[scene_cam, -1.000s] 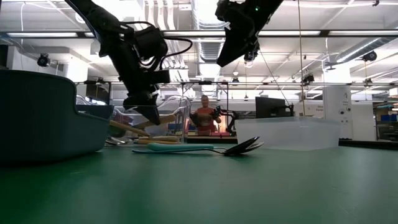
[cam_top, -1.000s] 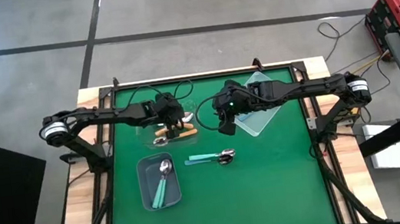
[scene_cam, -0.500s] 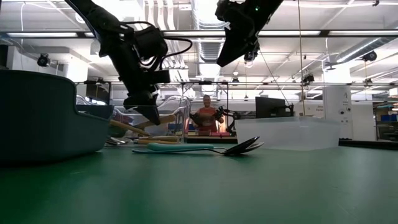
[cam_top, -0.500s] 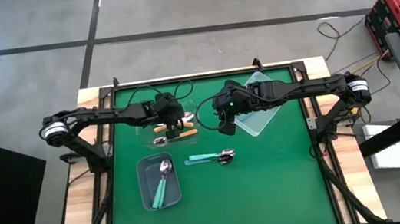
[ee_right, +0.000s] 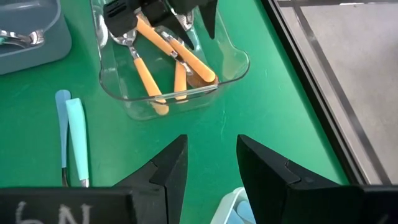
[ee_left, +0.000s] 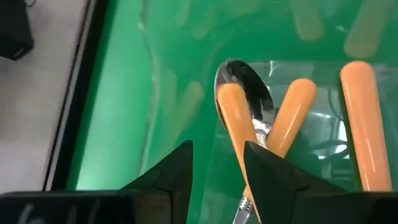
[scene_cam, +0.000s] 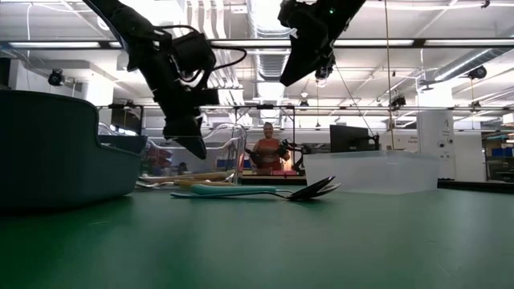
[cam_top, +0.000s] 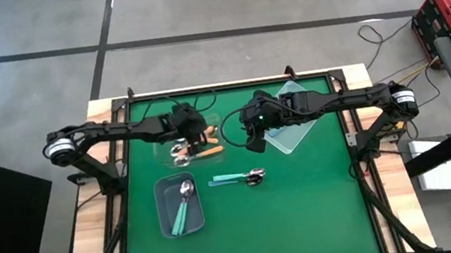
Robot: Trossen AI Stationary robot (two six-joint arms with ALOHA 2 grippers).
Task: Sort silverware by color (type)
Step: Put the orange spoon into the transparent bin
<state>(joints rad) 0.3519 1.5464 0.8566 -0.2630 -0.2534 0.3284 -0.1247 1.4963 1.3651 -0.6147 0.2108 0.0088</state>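
Observation:
Several orange-handled spoons (ee_left: pixel 239 124) lie in a clear bin (ee_right: pixel 239 62) at the table's far left. My left gripper (ee_left: pixel 217 152) hangs just above them, open, with nothing between its fingers. In the low view it (scene_cam: pixel 191 144) is clear of the spoons (scene_cam: pixel 197 178). My right gripper (cam_top: pixel 252 145) stays high over the table's middle (scene_cam: pixel 291 76), open and empty (ee_right: pixel 211 146). Two spoons with a teal and a bluer handle (cam_top: pixel 237 178) lie side by side on the green mat. Teal spoons (cam_top: pixel 185 206) rest in a grey bin (cam_top: pixel 167 213).
A second clear bin (cam_top: pixel 292 131) stands at the far right, beside my right arm. The grey bin sits near the table's left, in front of the clear one. The near half of the mat (cam_top: pixel 291 223) is bare apart from the grey bin. A person (scene_cam: pixel 267 148) stands in the room far beyond the table.
My left gripper has opened over the clear bin and let go of an orange spoon. The spoon, which had hung tilted from the fingers, has dropped and now lies flat among the others in the bin.

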